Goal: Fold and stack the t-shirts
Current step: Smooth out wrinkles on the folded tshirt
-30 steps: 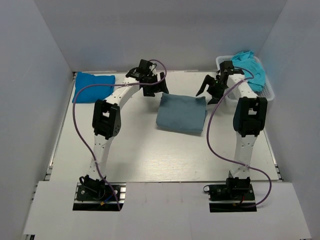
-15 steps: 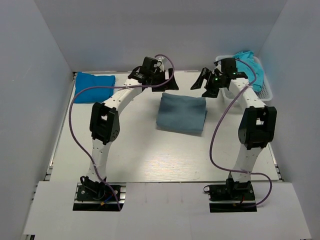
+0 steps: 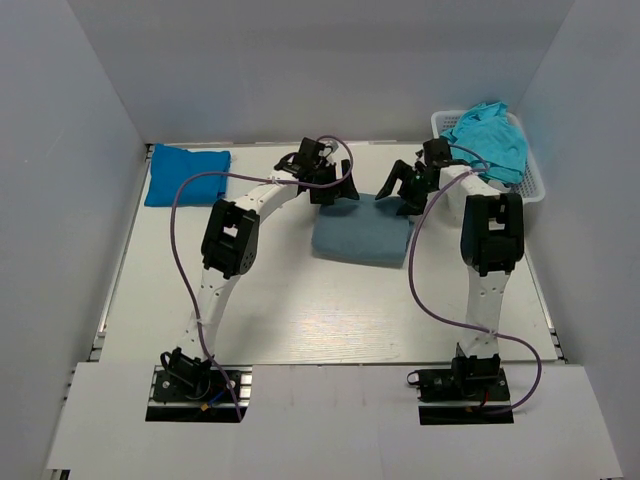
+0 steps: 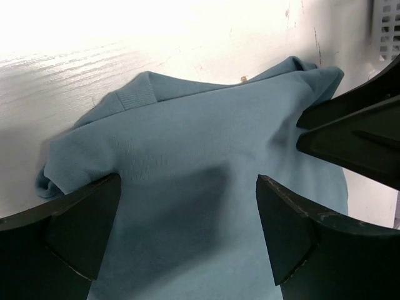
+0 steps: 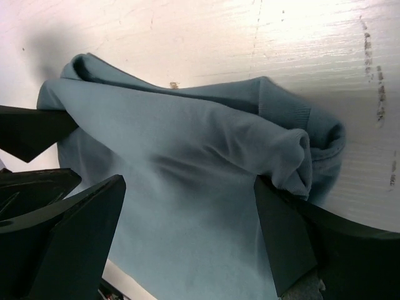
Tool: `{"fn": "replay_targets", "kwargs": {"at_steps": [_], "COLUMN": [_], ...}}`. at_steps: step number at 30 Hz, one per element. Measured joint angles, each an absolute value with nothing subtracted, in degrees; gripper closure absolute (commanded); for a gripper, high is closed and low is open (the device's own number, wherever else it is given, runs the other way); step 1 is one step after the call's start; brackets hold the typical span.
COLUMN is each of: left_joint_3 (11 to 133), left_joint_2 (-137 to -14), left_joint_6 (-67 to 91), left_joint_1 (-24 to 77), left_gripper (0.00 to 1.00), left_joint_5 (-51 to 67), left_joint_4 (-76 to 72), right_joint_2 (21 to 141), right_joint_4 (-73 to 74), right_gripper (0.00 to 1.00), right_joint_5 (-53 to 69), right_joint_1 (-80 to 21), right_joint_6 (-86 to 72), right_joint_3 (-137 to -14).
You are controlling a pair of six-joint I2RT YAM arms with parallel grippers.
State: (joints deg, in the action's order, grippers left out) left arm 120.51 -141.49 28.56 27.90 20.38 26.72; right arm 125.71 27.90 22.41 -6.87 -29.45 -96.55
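Left gripper (image 3: pixel 335 190) and right gripper (image 3: pixel 402 195) hover wide open over the upper corners of the folded grey-blue t-shirt (image 3: pixel 362 238) at centre frame, likely lining up the next fold.

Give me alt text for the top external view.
The left hand and right hand hover open at the far edge of a folded grey-blue t-shirt. A folded bright blue t-shirt lies far left; turquoise t-shirts sit in a white basket far right.
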Motion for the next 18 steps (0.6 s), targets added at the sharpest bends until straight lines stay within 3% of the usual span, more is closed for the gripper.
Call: {"fn": "replay_targets", "kwargs": {"at_steps": [7, 15, 18], "left_joint_3": [119.3, 104.0, 104.9], "left_joint_2": [-141.0, -130.0, -128.4], "left_joint_6": [29.6, 29.5, 29.0], "left_joint_1": [27.8, 28.0, 28.2], "left_gripper": [0.0, 0.0, 0.0], "left_joint_5": [19.9, 14.3, 10.6], "left_joint_4": [26.0, 26.0, 29.2], "right_joint_2": [126.9, 124.6, 121.3], "right_joint_4": [28.5, 26.7, 26.9], "right_gripper": [0.1, 0.1, 0.1], "right_joint_5": [22.5, 20.8, 18.5], "right_joint_1": [-7.0, -10.8, -12.8], "right_joint_6": [-28.6, -22.9, -21.4], "right_joint_3": [-98.1, -95.3, -92.4]}}
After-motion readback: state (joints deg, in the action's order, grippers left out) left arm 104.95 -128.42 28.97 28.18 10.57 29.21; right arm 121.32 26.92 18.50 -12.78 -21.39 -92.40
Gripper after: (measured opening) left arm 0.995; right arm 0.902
